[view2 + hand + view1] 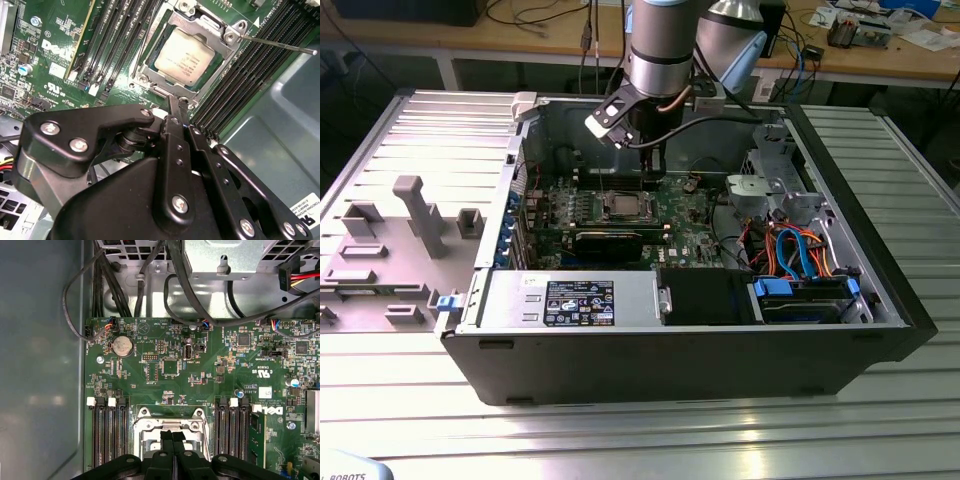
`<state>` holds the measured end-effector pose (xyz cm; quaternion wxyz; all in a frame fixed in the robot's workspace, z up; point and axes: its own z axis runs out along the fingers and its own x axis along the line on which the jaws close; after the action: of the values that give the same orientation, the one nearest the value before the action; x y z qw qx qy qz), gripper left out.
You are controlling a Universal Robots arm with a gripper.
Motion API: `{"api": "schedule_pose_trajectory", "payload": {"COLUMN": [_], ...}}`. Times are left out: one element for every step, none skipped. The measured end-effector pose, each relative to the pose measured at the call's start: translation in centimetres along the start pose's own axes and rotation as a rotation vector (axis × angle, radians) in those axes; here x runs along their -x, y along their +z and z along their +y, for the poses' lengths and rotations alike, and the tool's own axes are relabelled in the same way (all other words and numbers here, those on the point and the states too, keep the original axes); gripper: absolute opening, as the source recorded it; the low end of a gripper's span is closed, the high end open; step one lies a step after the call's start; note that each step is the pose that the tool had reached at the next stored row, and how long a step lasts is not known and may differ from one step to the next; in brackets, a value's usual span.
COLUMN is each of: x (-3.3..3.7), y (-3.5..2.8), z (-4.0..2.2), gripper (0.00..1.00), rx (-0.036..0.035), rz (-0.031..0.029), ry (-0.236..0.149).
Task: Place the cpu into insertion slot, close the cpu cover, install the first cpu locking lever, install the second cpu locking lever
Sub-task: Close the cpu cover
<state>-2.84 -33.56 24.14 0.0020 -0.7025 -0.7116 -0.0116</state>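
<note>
Here we find the cpu (180, 56) seated in the insertion slot (141, 76). Its pale metal top shows through the cut-out of the cpu cover (206, 22), which lies flat over it in the second wrist view. A thin locking lever (280, 46) juts out from one corner of the socket and runs across the black memory slots (255, 67) (whether it is latched we cannot tell). The gripper (178, 102) hangs just above the socket's edge, its fingers (172, 140) pressed together. In the exterior view the arm (660, 50) reaches down into the open computer case (670, 350), which lies on the ribbed metal tabletop (640, 430) with the green circuit board (695, 215) at its floor.
</note>
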Motion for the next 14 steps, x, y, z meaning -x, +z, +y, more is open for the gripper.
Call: {"api": "schedule_pose_trajectory", "payload": {"x": [0.00,0.00,0.00,0.00,0.00,0.00,0.00,-0.01,-0.01,-0.01,-0.01,-0.01,0.00,0.00], "y": [0.00,0.00,0.00,0.00,0.03,0.05,0.11,0.19,0.24,0.31,0.38,0.55,0.71,0.84], "z": [0.00,0.00,0.00,-0.03,-0.16,-0.31,-0.48,-0.75,-0.88,-1.06,-1.23,-1.34,-1.42,-1.56], "gripper": [0.11,0.11,0.11,0.11,0.11,0.11,0.11,0.11,0.11,0.11,0.11,0.11,0.11,0.11], "rx": [0.0000,0.0000,0.0000,0.0000,0.0000,0.0000,0.0001,0.0000,0.0000,0.0001,0.0000,0.0001,0.0000,0.0001], "rz": [0.0000,0.0000,0.0000,0.0000,0.0000,-0.0001,0.0000,0.0000,0.0001,0.0002,0.0001,0.0001,0.0001,0.0002], "ry": [0.000,0.000,0.000,0.000,0.000,0.000,0.000,0.000,0.000,0.000,0.000,0.000,0.000,-0.001]}}
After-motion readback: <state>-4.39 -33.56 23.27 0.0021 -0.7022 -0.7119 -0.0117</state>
